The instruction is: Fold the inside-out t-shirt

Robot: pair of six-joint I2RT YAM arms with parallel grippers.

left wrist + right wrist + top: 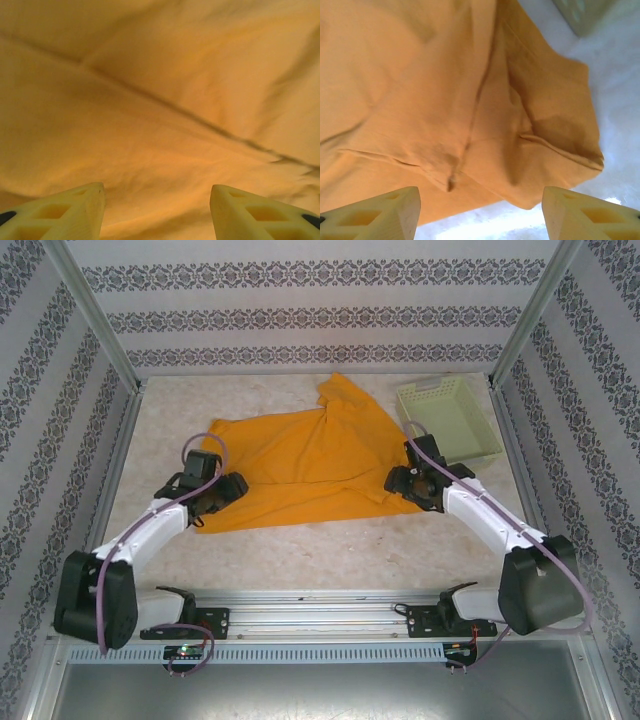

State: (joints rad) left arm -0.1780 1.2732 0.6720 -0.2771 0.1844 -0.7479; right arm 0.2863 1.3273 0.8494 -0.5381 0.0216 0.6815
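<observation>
1. The inside-out t-shirt [300, 465] lies spread but rumpled at the middle of the desk [330, 550]. It is plain orange-yellow, with long creases and one part bunched toward the far side.
2. The left gripper [157, 212] hangs over its near-left corner, jaws apart, gripping nothing.
3. The right gripper [480, 212] is likewise open over the shirt's right hem.
4. A pale green slotted basket [450, 428] stands far right, just beside the shirt, with its floor showing.

We read the t-shirt [300, 465] as soft, matt cloth, finely woven, creased, with raised stitched seams. The desk [330, 555] under it looks smooth, pale and mottled like stone, with a faint sheen. The left claw [157, 189] and right claw [481, 192] are of pale yellow matt plastic with moulded pockets. The arms [490, 515] wear glossy white and black plastic shells. The basket [465, 450] is pale green perforated plastic. The rail [320, 605] along the desk's near edge is brushed metal.
</observation>
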